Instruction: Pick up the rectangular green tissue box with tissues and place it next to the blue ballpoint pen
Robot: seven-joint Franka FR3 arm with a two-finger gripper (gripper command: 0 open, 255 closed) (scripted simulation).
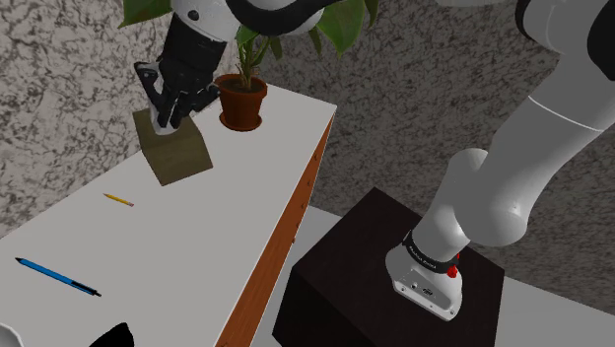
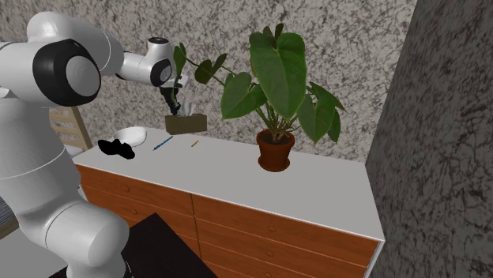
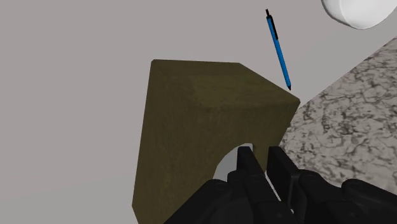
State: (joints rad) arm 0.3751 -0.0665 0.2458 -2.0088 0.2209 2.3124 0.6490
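Observation:
An olive-green tissue box (image 1: 177,153) hangs tilted just above the white dresser top (image 1: 246,197), near its far end. My gripper (image 1: 163,120) comes down on the box's upper side. In the wrist view the two fingers (image 3: 245,167) stand close together at the box's (image 3: 197,121) oval opening, shut on the white tissue there. The blue pen (image 1: 57,277) lies on the dresser top toward the shoulder view's lower left, well away from the box. In the wrist view the pen (image 3: 278,48) shows beyond the box. From the second exterior view, the box (image 2: 186,123) is behind the pen (image 2: 162,144).
A potted plant (image 1: 242,102) stands well apart from the box, toward the dresser's back corner. A short yellow pencil (image 1: 118,199) lies between box and pen. A white bowl (image 2: 130,136) and a black object (image 2: 118,147) sit past the pen. My stand (image 1: 384,286) is beside the dresser.

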